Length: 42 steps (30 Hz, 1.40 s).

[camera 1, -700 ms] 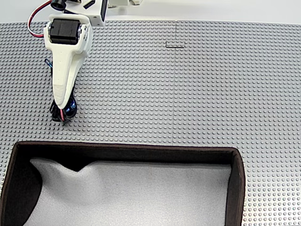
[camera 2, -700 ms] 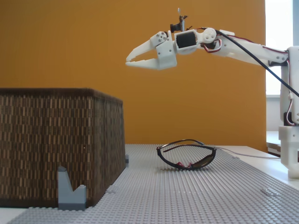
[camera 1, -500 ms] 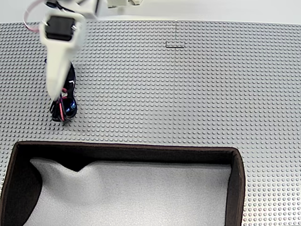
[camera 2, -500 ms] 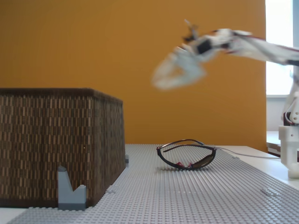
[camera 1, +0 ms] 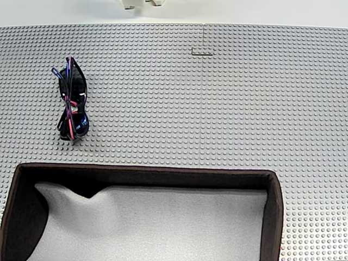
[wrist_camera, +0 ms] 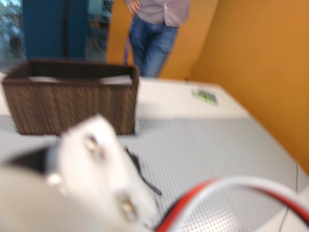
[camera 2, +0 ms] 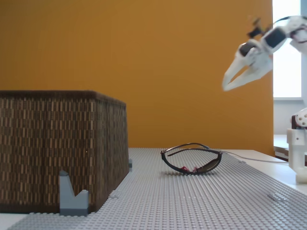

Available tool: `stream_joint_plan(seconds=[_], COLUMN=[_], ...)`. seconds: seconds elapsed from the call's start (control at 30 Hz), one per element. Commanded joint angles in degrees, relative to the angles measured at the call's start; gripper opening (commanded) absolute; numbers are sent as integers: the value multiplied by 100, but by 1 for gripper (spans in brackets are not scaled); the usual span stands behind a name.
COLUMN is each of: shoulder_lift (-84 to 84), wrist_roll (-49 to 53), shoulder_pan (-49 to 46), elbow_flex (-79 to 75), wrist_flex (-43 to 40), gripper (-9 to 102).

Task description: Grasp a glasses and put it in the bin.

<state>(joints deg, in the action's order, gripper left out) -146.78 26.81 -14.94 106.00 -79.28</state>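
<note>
The glasses (camera 1: pixel 72 100) lie folded on the grey studded baseplate at the left, dark lenses with pink-red arms, a little beyond the bin's (camera 1: pixel 147 173) far wall. From the side, the glasses (camera 2: pixel 189 168) rest to the right of the brown woven bin (camera 2: pixel 53 143). My white gripper (camera 2: pixel 224 84) hangs high at the upper right, well above and to the right of the glasses, tilted down. Its fingers stand shut with nothing between them. The blurred wrist view shows the bin (wrist_camera: pixel 72 104) from afar.
White foam (camera 1: pixel 157 223) lines the bin. A small grey bracket (camera 2: pixel 73 196) stands at the bin's near corner. The arm's base (camera 2: pixel 300 153) rises at the right edge. A person in jeans (wrist_camera: pixel 154 29) stands beyond the table in the wrist view.
The arm has swung down and back from above the glasses, to the right in the side view, and left the top-down view. The glasses have not moved.
</note>
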Motion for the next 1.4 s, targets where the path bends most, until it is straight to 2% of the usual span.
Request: stream_joint_plan(seconds=[0.0, 0.1, 0.23, 0.43, 0.6, 0.77, 0.87, 0.97, 1.17, 1.37], shoulder_lift=[545, 1046, 1521, 1731, 2470, 3041, 3129, 3287, 3718, 4096], wrist_roll=[1556, 1362, -448, -1995, -3366, -5177, -5660, -6091, -6223, -6319], shoulder_pan=[-615, -949, -1090, -905, -686, -475, -422, -422, -765, -861], elbow_flex=[-211, -246, -185, 571, 475, 176, 615, 993, 1450, 1538], wrist_flex=[448, 431, 598, 1397, 1230, 1002, 1345, 1723, 2742, 3076], gripper=[0, 0, 0, 0, 0, 16, 19, 29, 30, 29])
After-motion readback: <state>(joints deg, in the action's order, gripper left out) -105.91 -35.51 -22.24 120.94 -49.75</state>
